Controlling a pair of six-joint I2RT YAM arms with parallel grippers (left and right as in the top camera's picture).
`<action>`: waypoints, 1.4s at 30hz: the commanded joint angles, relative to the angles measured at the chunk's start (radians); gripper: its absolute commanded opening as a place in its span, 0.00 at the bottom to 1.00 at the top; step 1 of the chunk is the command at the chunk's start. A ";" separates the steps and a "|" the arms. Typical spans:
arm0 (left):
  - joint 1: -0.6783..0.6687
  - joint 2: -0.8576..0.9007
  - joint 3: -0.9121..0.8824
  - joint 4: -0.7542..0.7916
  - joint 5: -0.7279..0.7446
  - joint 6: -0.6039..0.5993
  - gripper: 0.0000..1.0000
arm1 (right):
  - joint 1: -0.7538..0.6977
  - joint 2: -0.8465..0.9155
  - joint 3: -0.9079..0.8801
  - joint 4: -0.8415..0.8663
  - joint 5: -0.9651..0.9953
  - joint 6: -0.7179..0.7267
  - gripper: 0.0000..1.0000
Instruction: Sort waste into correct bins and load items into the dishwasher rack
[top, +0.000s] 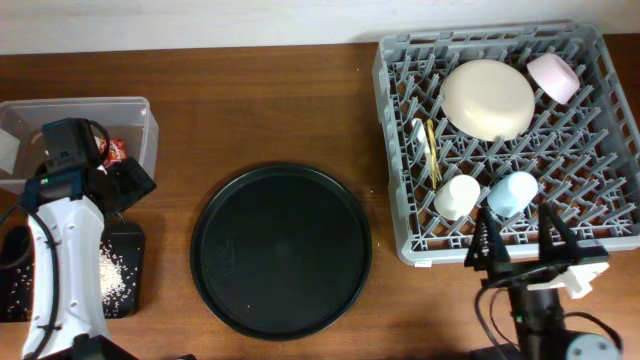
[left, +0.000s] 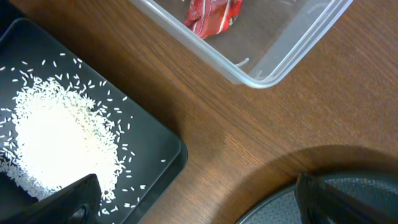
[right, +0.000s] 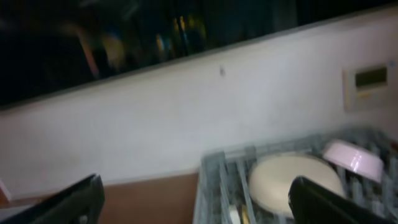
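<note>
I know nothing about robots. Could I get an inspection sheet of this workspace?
Surface: brown wooden table.
Job's things: grey pegged plastic rack holds cream round plate, small pink bowl, white cup, light blue cup, pale yellow cutlery; red snack wrapper in clear plastic box; white rice grains in shallow black rectangular tray.
Clutter: large round black tray.
End effectors: left end effector open; right end effector open.
Cables: black cable beside left arm.
Surroundings: blurred white wall.
</note>
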 joint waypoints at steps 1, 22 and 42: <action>0.002 0.001 0.008 0.002 0.002 -0.013 0.99 | -0.008 -0.069 -0.156 0.139 -0.007 0.002 0.98; 0.002 0.001 0.008 0.002 0.003 -0.013 0.99 | -0.066 -0.098 -0.462 0.193 -0.014 0.035 0.98; 0.002 0.001 0.008 0.002 0.002 -0.013 0.99 | -0.098 -0.097 -0.462 0.130 -0.172 -0.262 0.98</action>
